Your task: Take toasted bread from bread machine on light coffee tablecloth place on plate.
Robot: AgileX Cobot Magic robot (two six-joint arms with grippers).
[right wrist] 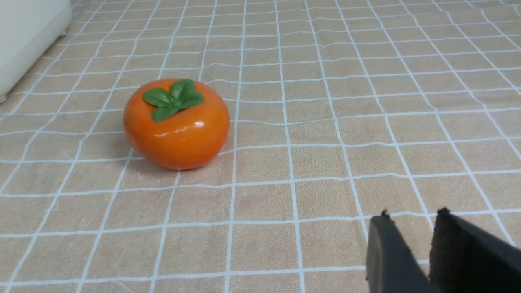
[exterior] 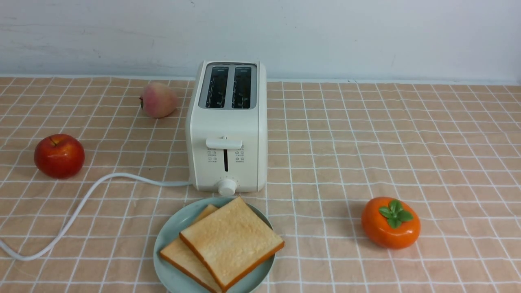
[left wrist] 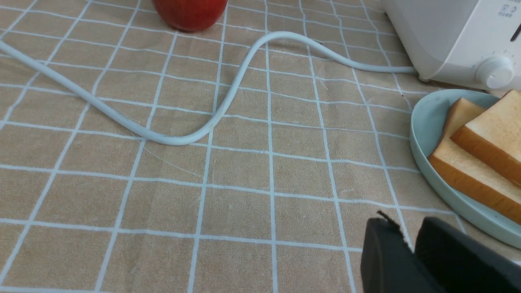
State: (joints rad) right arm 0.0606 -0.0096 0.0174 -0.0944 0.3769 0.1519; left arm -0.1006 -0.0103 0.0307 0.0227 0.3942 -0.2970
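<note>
Two square slices of toasted bread [exterior: 228,242], pale golden with orange-brown crusts, lie overlapping on the round mint-teal plate [exterior: 171,236], the upper one tilted across the lower. Just behind the plate stands the cream-white bread machine [exterior: 226,126], both slots empty, on the light coffee tablecloth [exterior: 366,142].

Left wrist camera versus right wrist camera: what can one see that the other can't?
Only the left wrist view shows the red apple, the white cord, the plate with two slices of toasted bread stacked on it, the toaster's knob and the left gripper, empty.

Only the right wrist view shows the orange persimmon with green leaves and the right gripper, with a narrow gap between its pads and nothing in it.

Both show the checked tablecloth and part of the cream bread machine.
</note>
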